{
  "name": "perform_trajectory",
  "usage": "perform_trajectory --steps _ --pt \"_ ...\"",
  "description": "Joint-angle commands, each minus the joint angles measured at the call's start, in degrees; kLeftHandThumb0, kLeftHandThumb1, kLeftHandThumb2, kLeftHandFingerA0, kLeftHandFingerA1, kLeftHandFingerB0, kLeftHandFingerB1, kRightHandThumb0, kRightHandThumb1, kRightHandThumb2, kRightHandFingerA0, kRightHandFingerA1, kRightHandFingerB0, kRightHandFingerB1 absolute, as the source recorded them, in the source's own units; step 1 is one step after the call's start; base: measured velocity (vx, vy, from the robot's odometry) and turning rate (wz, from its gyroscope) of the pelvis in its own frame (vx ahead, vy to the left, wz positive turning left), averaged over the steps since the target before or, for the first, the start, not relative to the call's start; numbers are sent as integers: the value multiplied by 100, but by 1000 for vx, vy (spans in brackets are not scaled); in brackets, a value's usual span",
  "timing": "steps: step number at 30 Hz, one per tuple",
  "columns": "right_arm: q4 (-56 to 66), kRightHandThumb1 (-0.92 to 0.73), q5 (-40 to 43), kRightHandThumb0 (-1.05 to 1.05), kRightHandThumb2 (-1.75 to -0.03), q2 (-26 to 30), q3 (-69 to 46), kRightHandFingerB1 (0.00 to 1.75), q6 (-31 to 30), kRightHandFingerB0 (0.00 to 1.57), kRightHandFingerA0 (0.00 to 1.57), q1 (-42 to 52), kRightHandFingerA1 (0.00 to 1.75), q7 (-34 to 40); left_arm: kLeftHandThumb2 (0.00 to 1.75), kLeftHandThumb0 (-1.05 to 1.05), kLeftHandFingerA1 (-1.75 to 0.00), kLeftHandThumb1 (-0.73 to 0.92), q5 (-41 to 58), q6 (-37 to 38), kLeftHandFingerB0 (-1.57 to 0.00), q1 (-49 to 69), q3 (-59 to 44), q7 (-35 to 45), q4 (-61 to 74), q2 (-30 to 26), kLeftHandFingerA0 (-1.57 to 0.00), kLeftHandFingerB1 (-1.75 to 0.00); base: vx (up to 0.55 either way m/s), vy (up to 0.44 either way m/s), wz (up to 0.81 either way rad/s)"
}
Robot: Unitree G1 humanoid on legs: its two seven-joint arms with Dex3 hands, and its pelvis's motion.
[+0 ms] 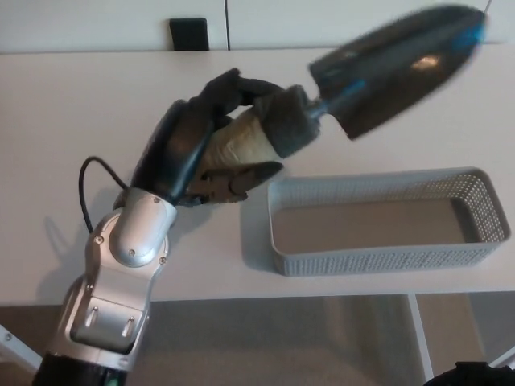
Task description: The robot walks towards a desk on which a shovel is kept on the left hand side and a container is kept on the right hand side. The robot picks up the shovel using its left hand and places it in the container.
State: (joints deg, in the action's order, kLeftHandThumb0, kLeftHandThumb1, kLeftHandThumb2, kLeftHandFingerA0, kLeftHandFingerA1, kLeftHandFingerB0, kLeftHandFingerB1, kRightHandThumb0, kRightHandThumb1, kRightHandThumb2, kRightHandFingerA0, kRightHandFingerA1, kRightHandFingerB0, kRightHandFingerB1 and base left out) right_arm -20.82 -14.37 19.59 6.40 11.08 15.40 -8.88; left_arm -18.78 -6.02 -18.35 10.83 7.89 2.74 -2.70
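Observation:
My left hand (205, 149) is shut on the shovel's pale wooden handle (241, 141), holding it up above the desk. The shovel (394, 68) has a dark metal blade that points to the upper right, blurred by motion, high over the back of the desk. The grey perforated container (378, 259) lies empty on the desk at the right, below and in front of the blade. My hand is just left of the container's left end. The top of my right hand shows at the bottom right corner.
The white desk (72, 121) runs across the view, its front edge near the bottom. A black cabinet handle (187, 34) shows behind the desk. A black cable (84, 193) loops beside my left forearm.

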Motion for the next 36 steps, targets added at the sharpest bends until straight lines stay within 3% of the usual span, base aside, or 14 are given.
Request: perform_trajectory --steps 1,10,11,13,14,18,19,22,23,24,25,29,31,36 --pt "113 -41 -54 -53 -75 176 18 57 -223 66 93 53 63 -143 66 -21 -149 78 -138 -181 -71 -78 650 1140 682 -757 -70 -92 0 0 0" --pt "165 -39 -122 -49 -75 192 51 59 -277 69 92 -4 63 -90 67 -24 -153 81 -23 -822 -65 -440 851 1285 573 -859 -70 -99 0 0 0" --pt "74 -46 -123 -41 -55 191 54 46 -185 72 99 -28 51 -66 66 -24 -157 82 3 -953 -64 -472 853 1300 567 -818 -66 -98 0 0 0" --pt "79 -38 -83 -49 -76 185 41 60 -164 69 92 -11 65 -95 64 -24 -162 84 -56 -1031 -60 -515 887 1264 513 -786 -65 -108 0 0 0" --pt "51 -46 -70 -43 -54 187 38 46 -140 73 99 -19 50 -107 65 -23 -160 84 -97 -1129 -59 -531 904 1243 514 -766 -65 -111 0 0 0" --pt "96 -40 -87 -50 -75 197 38 59 -181 69 92 -8 64 -108 64 -22 -165 86 -145 -1360 -52 -598 916 1160 444 -652 -66 -129 0 0 0" --pt "84 -46 -74 -42 -55 193 30 46 -164 73 99 -8 51 -107 64 -22 -166 86 -195 -1452 -54 -623 923 1104 408 -604 -67 -122 0 0 0" --pt "88 -38 -86 -49 -76 200 34 60 -185 69 92 -36 64 -115 65 -22 -164 87 -201 -1533 -59 -674 884 1025 285 -513 -68 -114 0 0 0" --pt "142 -46 -79 -42 -55 201 31 46 -221 72 97 -20 50 -133 65 -22 -164 87 -237 -1579 -60 -676 896 1015 299 -503 -68 -111 0 0 0" --pt "179 -39 -89 -49 -76 199 32 60 -285 69 92 -15 64 -138 66 -22 -163 86 -306 -1622 -62 -674 926 992 329 -501 -69 -107 0 0 0" --pt "141 -46 -102 -42 -55 203 37 46 -205 72 99 -20 51 -110 66 -22 -162 86 -380 -1625 -62 -664 958 943 333 -497 -70 -106 0 0 0" --pt "232 -47 -138 -44 -55 216 50 46 -273 73 99 8 50 -118 65 -23 -161 87 -656 -1659 -62 -653 1099 834 348 -513 -73 -110 0 0 0" --pt "346 -41 -144 -52 -76 223 57 58 -363 67 92 44 64 -158 66 -25 -165 85 -868 -1704 -61 -658 1227 732 313 -520 -71 -111 0 0 0" --pt "403 -40 -134 -51 -76 215 52 58 -452 68 92 57 64 -183 66 -29 -162 81 -1651 -2029 -69 -737 1697 598 309 -590 -71 -72 0 0 0"
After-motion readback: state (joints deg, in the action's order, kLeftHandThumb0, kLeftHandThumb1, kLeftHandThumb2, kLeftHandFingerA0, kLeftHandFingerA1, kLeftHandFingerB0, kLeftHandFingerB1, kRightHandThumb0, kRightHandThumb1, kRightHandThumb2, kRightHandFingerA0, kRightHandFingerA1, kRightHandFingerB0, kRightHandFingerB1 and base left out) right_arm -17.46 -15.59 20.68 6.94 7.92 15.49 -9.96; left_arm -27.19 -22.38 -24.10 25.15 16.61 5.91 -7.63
